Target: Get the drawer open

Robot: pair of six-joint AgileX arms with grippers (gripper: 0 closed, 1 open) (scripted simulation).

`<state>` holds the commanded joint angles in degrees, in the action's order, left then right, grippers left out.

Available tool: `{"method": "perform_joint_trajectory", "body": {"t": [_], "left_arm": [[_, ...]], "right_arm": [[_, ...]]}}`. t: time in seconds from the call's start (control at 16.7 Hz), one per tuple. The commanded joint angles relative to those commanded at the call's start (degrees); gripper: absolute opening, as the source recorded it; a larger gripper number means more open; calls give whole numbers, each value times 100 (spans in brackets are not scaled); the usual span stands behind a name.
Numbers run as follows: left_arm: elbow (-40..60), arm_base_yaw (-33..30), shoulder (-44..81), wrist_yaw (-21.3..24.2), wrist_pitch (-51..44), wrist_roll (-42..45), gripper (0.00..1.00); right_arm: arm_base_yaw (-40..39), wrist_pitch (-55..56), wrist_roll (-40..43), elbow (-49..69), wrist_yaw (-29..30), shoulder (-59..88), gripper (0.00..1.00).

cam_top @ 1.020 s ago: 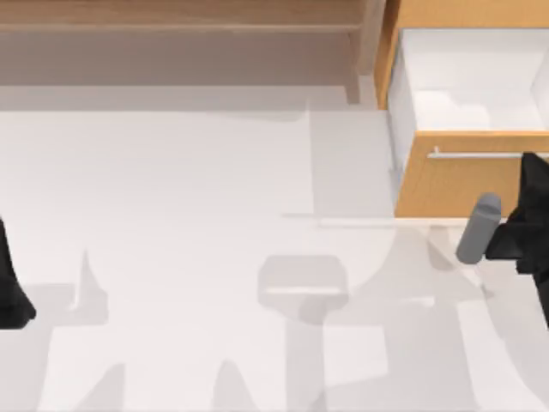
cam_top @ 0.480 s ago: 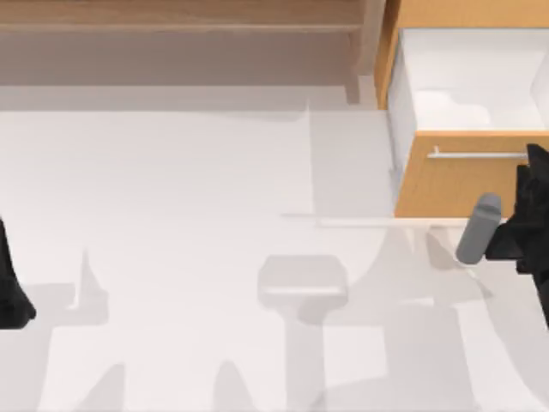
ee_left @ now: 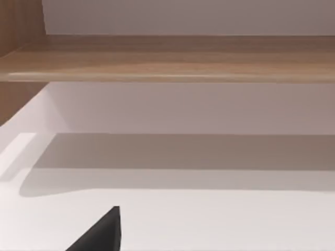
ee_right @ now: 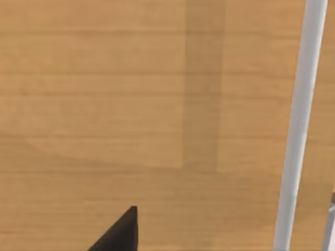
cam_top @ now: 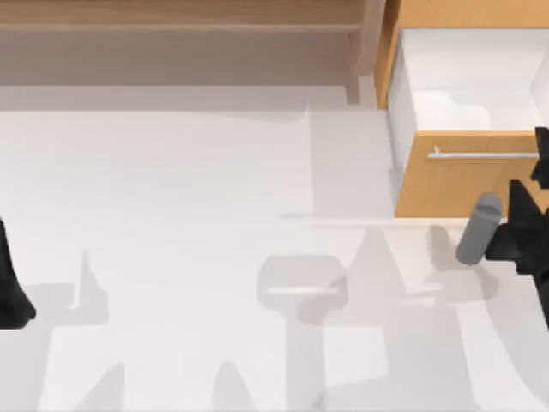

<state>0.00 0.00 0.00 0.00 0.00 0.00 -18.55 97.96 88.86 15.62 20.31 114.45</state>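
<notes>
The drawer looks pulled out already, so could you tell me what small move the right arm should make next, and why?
Probably back the right gripper a little further off the handle. The drawer already stands out from its cabinet, its white inner box exposed, so more pulling seems unnecessary. The left arm is parked at the table's left edge.

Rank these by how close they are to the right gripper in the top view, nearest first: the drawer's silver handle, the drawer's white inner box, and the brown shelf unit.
Measured from the right gripper at the top view's right edge:
1. The silver handle, right beside it on the drawer front.
2. The white inner box, just behind that front, right rear.
3. The brown shelf unit, along the rear, centre to left.
</notes>
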Motion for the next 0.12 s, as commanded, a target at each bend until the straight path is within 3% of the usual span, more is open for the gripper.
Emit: {"method": "perform_joint_trajectory", "body": {"t": [0.12], "left_arm": [[0, 0, 0, 0, 0, 0, 100]], "right_arm": [[0, 0, 0, 0, 0, 0, 100]]}}
